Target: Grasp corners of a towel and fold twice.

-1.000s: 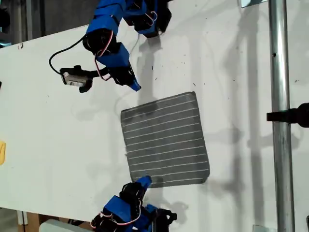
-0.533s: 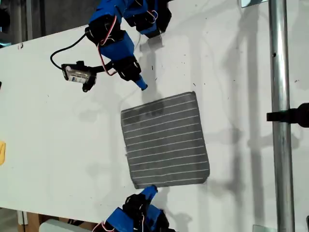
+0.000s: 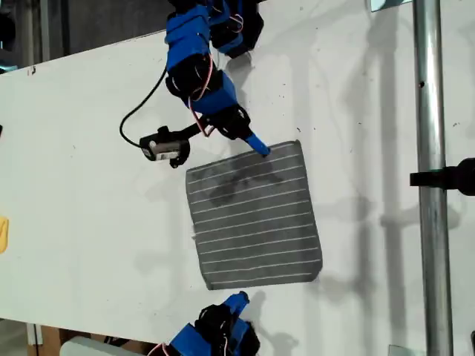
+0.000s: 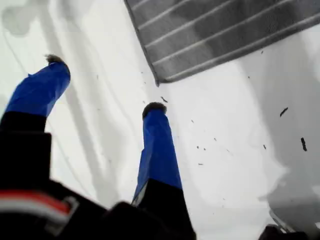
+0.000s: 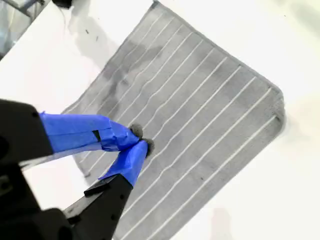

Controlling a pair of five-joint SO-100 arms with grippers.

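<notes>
The towel (image 3: 256, 215) lies flat on the white table (image 3: 89, 222), dark grey with thin white stripes. My second gripper (image 3: 263, 150) sits just below the towel's lower edge in the exterior view. Its blue fingertips (image 5: 135, 132) are pressed together, shut, with the towel (image 5: 200, 120) spread beneath them and no cloth visibly between them. My first gripper (image 3: 239, 300) hangs over the towel's upper edge in the exterior view, between its two upper corners. It is open (image 4: 106, 85), its fingers (image 4: 157, 150) wide apart, with a towel corner (image 4: 157, 81) just beyond them.
A metal pole (image 3: 430, 178) with a black clamp (image 3: 453, 176) runs down the exterior view's right. The first arm's camera module (image 3: 163, 147) hangs on a cable beside the towel. A yellow object (image 3: 3, 233) shows at the exterior view's left edge.
My first gripper has swung from the bare table toward the exterior view's right, onto the towel's upper edge. My second gripper has drawn back slightly from the towel's lower edge.
</notes>
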